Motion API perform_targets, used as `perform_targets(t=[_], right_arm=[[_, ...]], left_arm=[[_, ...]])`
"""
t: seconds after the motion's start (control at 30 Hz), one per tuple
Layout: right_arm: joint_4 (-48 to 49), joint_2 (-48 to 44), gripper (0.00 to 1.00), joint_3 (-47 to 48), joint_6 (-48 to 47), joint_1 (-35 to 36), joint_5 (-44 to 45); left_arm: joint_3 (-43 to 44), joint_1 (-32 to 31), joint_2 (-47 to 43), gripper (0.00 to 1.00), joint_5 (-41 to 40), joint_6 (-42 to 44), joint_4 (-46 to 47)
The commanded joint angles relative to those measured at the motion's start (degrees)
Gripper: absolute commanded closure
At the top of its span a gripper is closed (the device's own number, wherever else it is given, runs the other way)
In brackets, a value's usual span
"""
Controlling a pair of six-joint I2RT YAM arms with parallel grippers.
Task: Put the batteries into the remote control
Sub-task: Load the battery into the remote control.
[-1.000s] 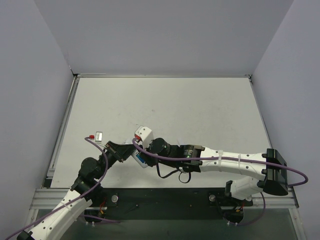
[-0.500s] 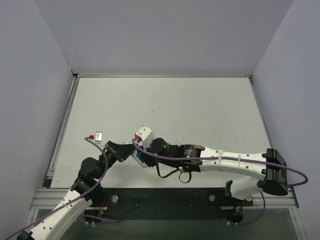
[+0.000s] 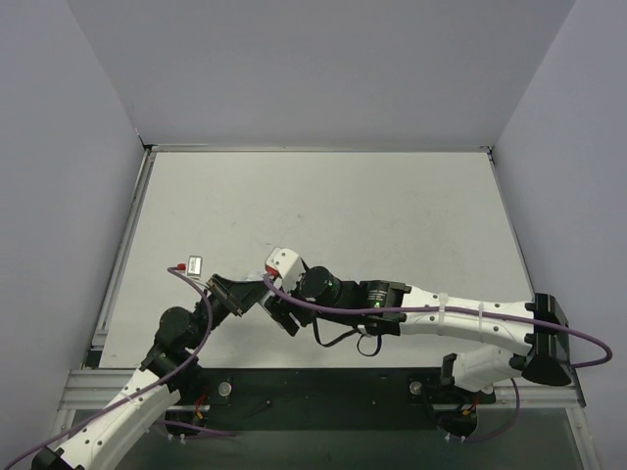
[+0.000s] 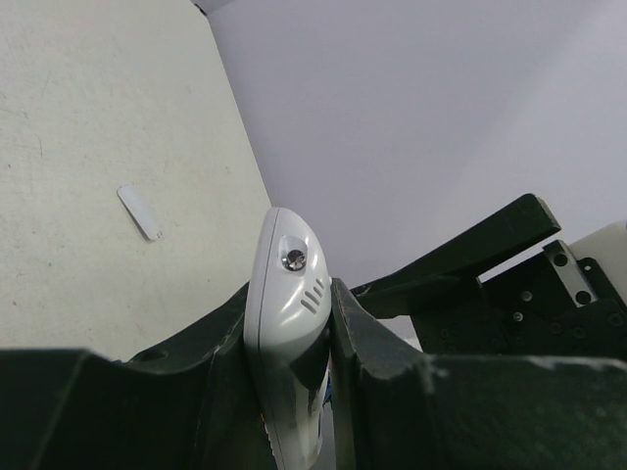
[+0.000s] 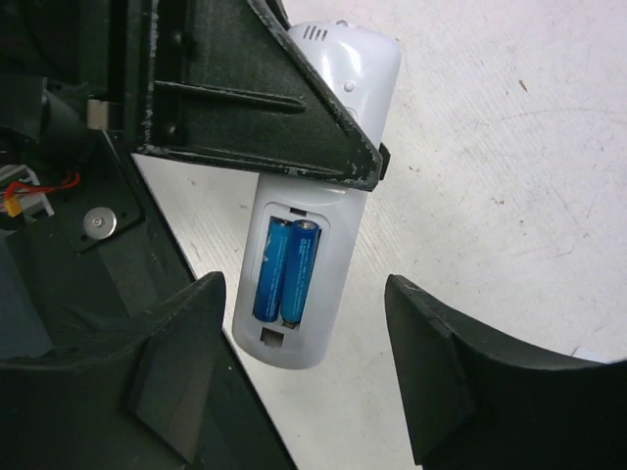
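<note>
The pale tabletop [image 3: 392, 215] carries little. Both arms meet over its near-left part, a short way in from the near edge. The left gripper [image 4: 294, 328] is clamped on the remote control [image 5: 338, 245], one finger on each flat face, and holds it up off the surface. The right gripper [image 5: 306, 282] has its jaws wide, one on each side of the remote's lower end and touching nothing. The batteries [image 5: 286, 269] lie side by side in the open compartment in the remote's back, so the loading looks done except for a lid. A small flat white piece [image 4: 142, 213] lies on the tabletop, well apart from both grippers, and may be that lid. The main risk is the uncovered compartment: if the left arm tips the remote face-up or jolts it, the cells could drop out. A careless move of the right fingers could also knock the remote askew in its grip. Only the right wrist view shows the cells and the open bay. The left wrist view shows the remote edge-on, the clamp and the white piece. The overhead view gives the layout but hides the cells.
</note>
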Motion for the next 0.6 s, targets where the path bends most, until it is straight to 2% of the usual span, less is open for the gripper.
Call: perform_targets(t=[0.0, 0.1, 0.2, 0.37, 0.5, 0.57], right_arm=[[-0.25, -6.58, 0.38, 2.14, -3.69, -1.28, -5.35], [0.02, -10.18, 0.31, 0.65, -8.07, -2.34, -10.62], [-2.43, -11.15, 0.3, 0.99, -12.82, -3.66, -15.72], [-3.59, -12.64, 0.36, -0.49, -22.49, -5.68, -22.84], [-3.06, -14.05, 0.36, -2.52, -31.19, -8.84, -35.11], [-3.15, -14.23, 0.43, -3.48, -37.67, -10.16, -37.7]], left_arm=[[-1.61, 0.03, 1.12, 1.0, 1.35, -1.51, 6.82], [-1.52, 0.03, 3.31, 1.0, 2.67, -1.86, 8.32], [-0.64, 0.12, 4.99, 1.0, 4.25, -1.86, 9.81], [1.03, 0.03, 9.21, 1.0, 7.76, -1.86, 12.8], [2.35, 0.03, 11.67, 1.0, 10.13, -1.95, 14.47], [2.96, 0.03, 12.9, 1.0, 10.93, -1.78, 15.08]])
